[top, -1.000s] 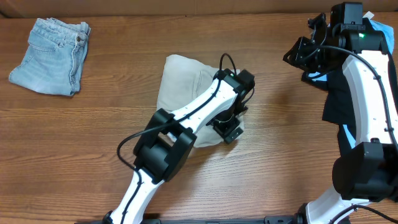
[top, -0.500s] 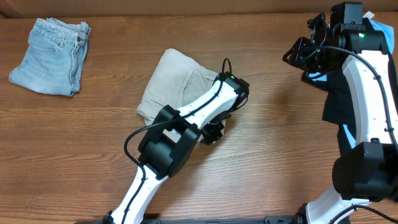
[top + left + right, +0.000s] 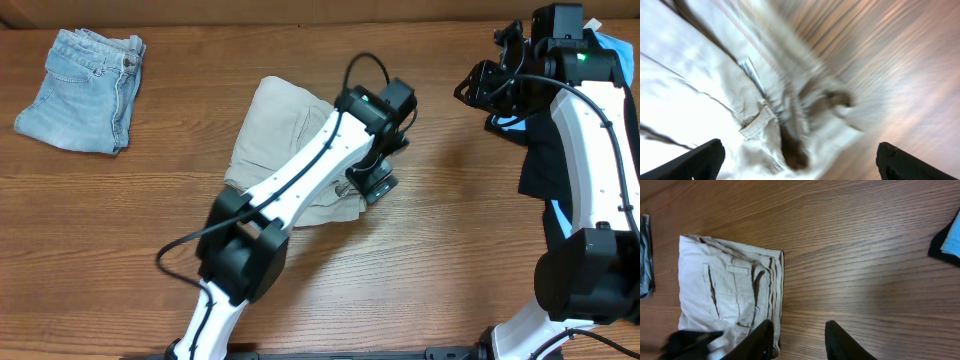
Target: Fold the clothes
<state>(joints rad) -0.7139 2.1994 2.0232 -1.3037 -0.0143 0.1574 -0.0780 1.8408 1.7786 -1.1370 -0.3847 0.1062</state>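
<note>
The clothes, pale beige khaki shorts (image 3: 275,130), lie folded in a rough rectangle at the table's middle. My left gripper (image 3: 368,185) hovers over their right edge, open wide with nothing between its fingers. The left wrist view is motion-blurred, with beige cloth (image 3: 715,85) under the left gripper (image 3: 800,165) and bare wood on the right. My right gripper (image 3: 478,88) hangs high at the far right, away from the shorts. In its wrist view the shorts (image 3: 725,280) lie flat, pocket side up, and the right gripper (image 3: 800,340) is open over bare wood.
Folded light-blue denim shorts (image 3: 85,90) lie at the far left. Black and sky-blue garments (image 3: 545,170) are heaped at the right edge under my right arm, and a corner of these garments (image 3: 946,242) also shows in the right wrist view. Bare wood separates the shorts from that heap.
My left arm moved slightly left at the shorts' right edge, then rose and came slightly back right. The shorts shifted slightly left and lie flatter. The right arm has held still.
</note>
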